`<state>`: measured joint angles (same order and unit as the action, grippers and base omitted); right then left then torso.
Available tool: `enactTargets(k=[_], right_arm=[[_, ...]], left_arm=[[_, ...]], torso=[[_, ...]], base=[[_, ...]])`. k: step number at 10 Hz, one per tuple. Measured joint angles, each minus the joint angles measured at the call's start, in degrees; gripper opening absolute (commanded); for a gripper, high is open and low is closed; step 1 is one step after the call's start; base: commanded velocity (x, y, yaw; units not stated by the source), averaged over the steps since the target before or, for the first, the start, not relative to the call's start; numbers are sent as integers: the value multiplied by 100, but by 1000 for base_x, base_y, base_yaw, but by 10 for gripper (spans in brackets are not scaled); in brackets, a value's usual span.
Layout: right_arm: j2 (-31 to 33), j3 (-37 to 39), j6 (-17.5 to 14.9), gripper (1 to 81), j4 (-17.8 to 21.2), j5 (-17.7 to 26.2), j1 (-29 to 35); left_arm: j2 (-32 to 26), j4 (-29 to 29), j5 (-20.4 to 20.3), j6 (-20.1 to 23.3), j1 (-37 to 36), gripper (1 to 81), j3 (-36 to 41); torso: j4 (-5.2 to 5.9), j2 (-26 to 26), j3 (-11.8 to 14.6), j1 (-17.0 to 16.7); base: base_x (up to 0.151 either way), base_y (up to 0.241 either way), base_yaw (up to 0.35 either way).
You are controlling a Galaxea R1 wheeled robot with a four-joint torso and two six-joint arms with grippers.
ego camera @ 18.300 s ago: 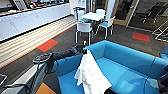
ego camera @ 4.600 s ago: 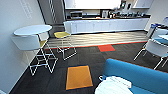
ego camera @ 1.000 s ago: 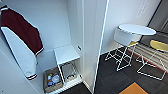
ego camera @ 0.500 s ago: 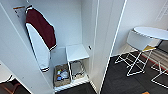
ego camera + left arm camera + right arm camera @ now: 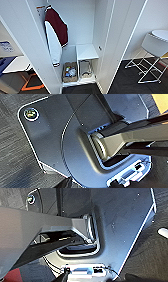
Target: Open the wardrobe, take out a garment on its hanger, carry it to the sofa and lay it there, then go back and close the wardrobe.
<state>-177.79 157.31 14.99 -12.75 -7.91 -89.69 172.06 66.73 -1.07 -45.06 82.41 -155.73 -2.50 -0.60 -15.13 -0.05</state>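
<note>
The wardrobe [image 5: 105, 37] stands open, a maroon jacket [image 5: 56, 32] hanging inside, its hanger hidden; both grippers are fully open.

we look down past our own arm bar [image 5: 32, 230] onto the wide dark base plate [image 5: 120, 223], its pale edge running diagonally. dark carpet [image 5: 150, 260] lies beyond that edge, with a small white object [image 5: 163, 232] on it (too blurred to identify). a red patch [image 5: 11, 276] of floor shows beneath the bar.

Wardrobe [image 5: 105, 37] top cut off; basket [image 5: 70, 72] contents too blurred to tell.
</note>
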Motion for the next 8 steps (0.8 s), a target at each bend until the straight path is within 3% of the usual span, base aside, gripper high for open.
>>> enactTargets(k=[8], right_arm=[[-13,11,5,811,0,-2,9]], left_arm=[[33,13,20,0,2,811,0]], torso=[[0,0,0,0]], base=[[0,0,170]])
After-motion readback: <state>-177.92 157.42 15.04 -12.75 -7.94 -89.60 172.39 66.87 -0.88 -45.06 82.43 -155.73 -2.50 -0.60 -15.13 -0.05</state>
